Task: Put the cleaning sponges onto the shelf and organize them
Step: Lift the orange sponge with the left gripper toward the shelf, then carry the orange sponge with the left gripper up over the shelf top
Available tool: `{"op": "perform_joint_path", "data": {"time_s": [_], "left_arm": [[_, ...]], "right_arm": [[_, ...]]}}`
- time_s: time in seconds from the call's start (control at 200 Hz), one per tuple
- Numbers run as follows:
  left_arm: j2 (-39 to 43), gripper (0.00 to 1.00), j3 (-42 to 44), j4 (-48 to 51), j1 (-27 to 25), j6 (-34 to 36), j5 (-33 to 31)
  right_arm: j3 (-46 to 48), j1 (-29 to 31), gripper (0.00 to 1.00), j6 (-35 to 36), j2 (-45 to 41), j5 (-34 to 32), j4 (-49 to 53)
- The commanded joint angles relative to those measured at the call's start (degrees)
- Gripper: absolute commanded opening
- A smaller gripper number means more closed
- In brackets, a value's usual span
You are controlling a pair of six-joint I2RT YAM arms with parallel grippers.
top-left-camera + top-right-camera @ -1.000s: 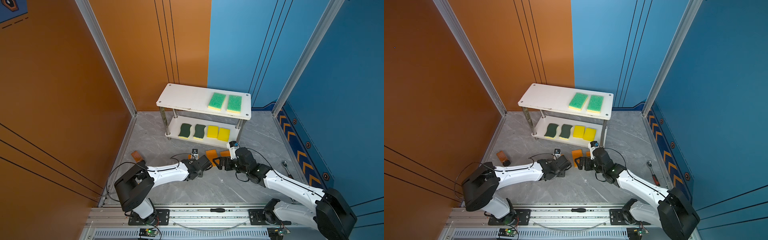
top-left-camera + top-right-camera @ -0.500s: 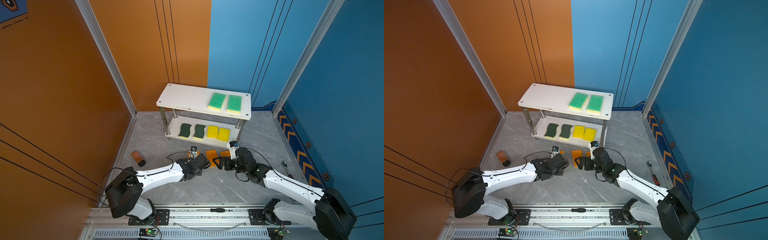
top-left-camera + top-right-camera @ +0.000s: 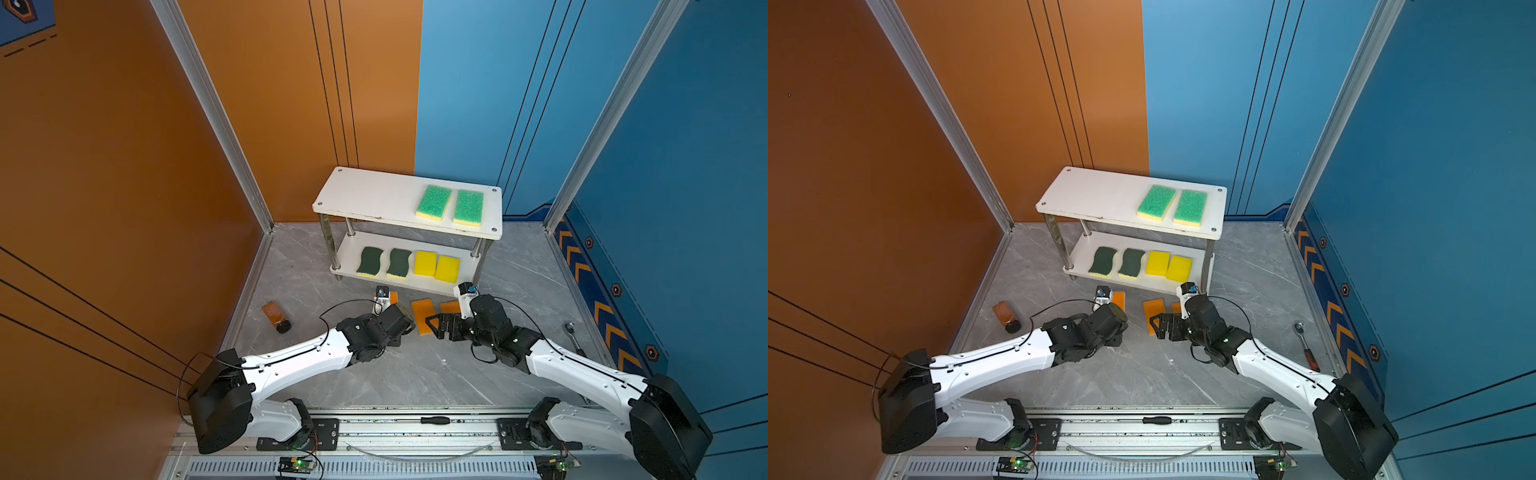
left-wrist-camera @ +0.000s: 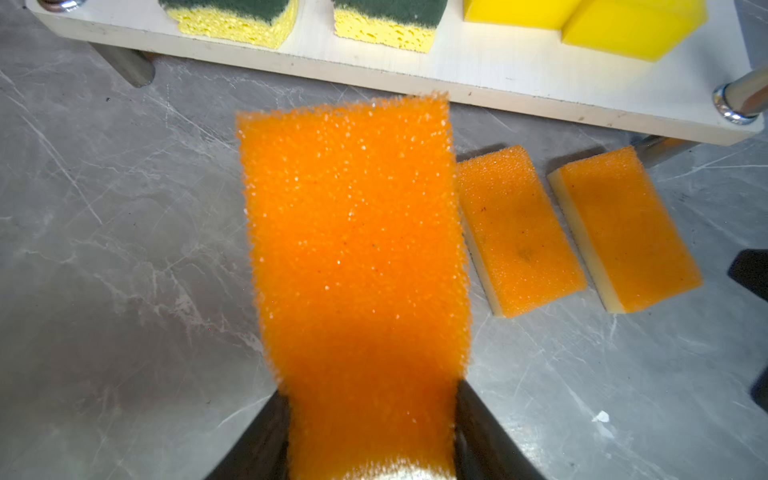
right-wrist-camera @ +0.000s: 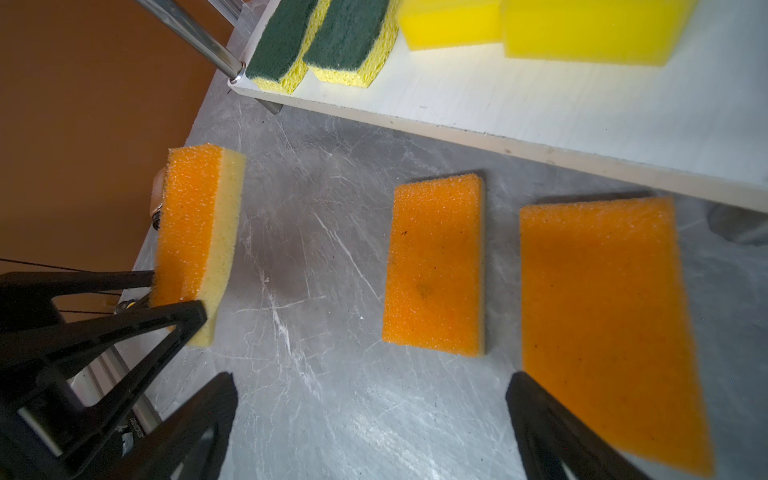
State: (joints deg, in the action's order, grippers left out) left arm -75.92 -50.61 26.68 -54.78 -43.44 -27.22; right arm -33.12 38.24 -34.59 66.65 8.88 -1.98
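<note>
Two arms, white with black joints, reach in from the near rail (image 3: 395,424): the left arm (image 3: 299,357) has swung its shoulder down and outward since a second ago, while the right arm (image 3: 582,374) sits unchanged. One counter (image 3: 415,374), grey marbled, bare between the arms. One shelf (image 3: 365,199), two white boards, at the back; the left half of its top board is bare, as is the front strip of its lower board. One left gripper (image 4: 370,390), jaws narrower than a second ago, clenched on one orange-topped sponge (image 4: 357,249) across its thickness, before the shelf's left half; it clears the counter. One right gripper (image 5: 370,386), released, jaws spread, low beside two loose orange sponges (image 4: 519,232) (image 4: 627,228) that lie flat and apart just before the shelf's front edge. Two light-green sponges (image 3: 433,203) (image 3: 468,208), side by side at the top board's right end. Two dark-green sponges (image 3: 370,262) (image 3: 399,263) and two yellow sponges (image 3: 425,263) (image 3: 447,269), one row on the lower board, the yellow ones touching. One brown bottle (image 3: 276,316), on its side near the orange wall, half hidden by the left arm a second ago, now fully shown. One wrench (image 3: 572,336), near the blue wall (image 3: 685,249).
</note>
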Motion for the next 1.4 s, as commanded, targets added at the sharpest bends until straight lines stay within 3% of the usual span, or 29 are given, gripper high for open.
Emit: {"op": "perform_joint_path", "data": {"time_s": [0.0, 0.621, 1.392], "left_arm": [[1.6, 0.56, -2.2, 2.8, -0.4, 1.7, -1.8], [6.6, 0.55, -7.2, 4.4, 0.6, 6.8, -1.8], [7.0, 0.55, -15.6, 5.1, 2.5, 14.0, -2.0]], "right_arm": [[0.6, -0.2, 1.00, -0.7, 0.7, -0.5, 0.6], [0.6, -0.3, 1.00, -0.5, 0.8, -0.1, 0.5], [0.7, -0.3, 1.00, -0.6, 1.2, 0.0, 0.5]]}}
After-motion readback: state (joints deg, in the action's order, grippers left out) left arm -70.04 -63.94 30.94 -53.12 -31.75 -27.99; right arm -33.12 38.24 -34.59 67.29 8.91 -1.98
